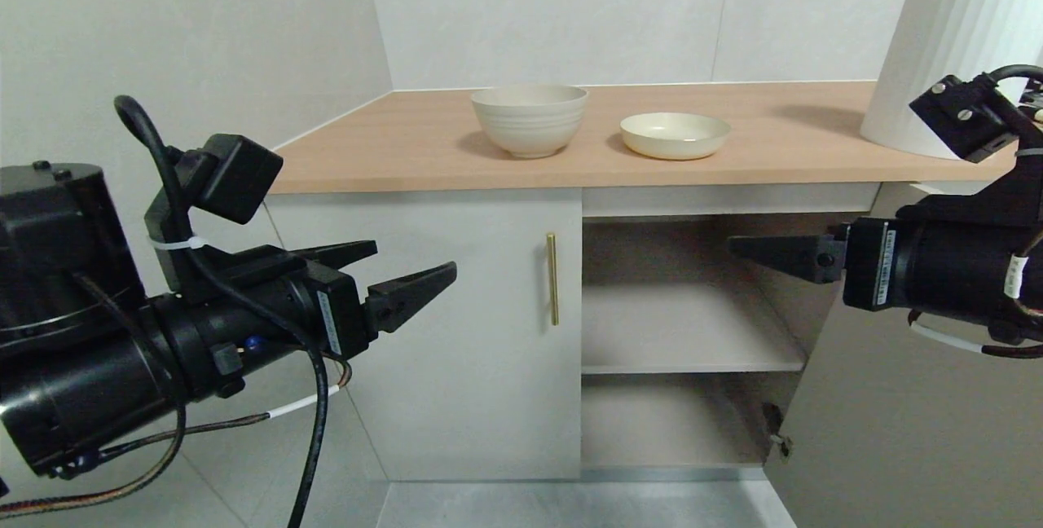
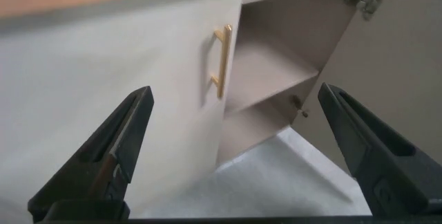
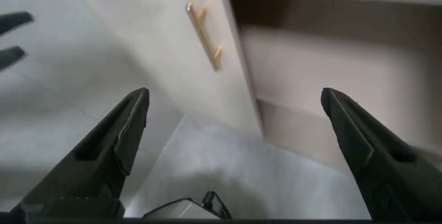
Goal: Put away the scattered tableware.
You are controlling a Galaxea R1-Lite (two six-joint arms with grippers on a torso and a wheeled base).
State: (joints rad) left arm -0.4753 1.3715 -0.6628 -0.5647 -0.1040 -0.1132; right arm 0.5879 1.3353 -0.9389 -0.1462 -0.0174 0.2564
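Note:
A ribbed cream bowl [image 1: 530,119] and a shallow cream dish [image 1: 675,135] stand side by side on the wooden countertop [image 1: 407,145]. Both of my grippers hang below counter level, in front of the cabinet. My left gripper [image 1: 411,263] [image 2: 235,92] is open and empty, facing the closed left door [image 1: 456,332]. My right gripper [image 1: 737,248] [image 3: 235,96] is open and empty too, level with the open compartment's upper space. The inner shelf [image 1: 688,328] [image 2: 266,68] holds nothing that I can see.
The closed door carries a gold bar handle [image 1: 552,279] [image 2: 221,61] [image 3: 204,34]. The right cabinet door [image 1: 896,430] is swung open toward me, below my right arm. A tall white ribbed object [image 1: 953,55] stands at the counter's right end. Grey floor lies below.

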